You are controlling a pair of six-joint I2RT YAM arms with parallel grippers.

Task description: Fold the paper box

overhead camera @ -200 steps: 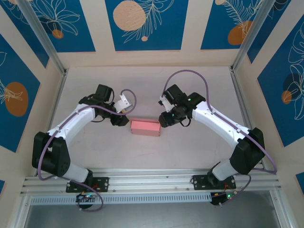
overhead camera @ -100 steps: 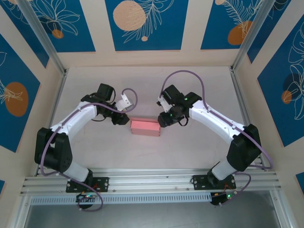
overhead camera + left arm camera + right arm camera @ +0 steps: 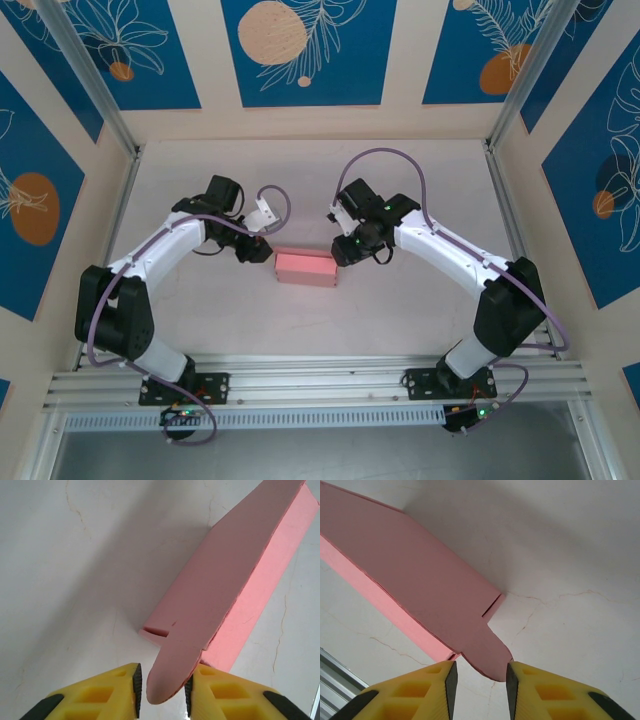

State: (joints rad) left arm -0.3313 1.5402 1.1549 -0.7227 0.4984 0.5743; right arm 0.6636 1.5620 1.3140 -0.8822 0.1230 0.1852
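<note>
Pink paper box (image 3: 306, 268) lies in the middle of the desk (image 3: 400, 310). The left tool (image 3: 162, 686) and right tool (image 3: 481, 680) each stand open, with a rounded end tab between the fingers.

In 2 wrist views the paper box (image 3: 225, 580) runs off-frame — its far end cut off.

paper box (image 3: 306, 268) | pink, folded rectangular | flat mid-table | end tabs protruding
</note>
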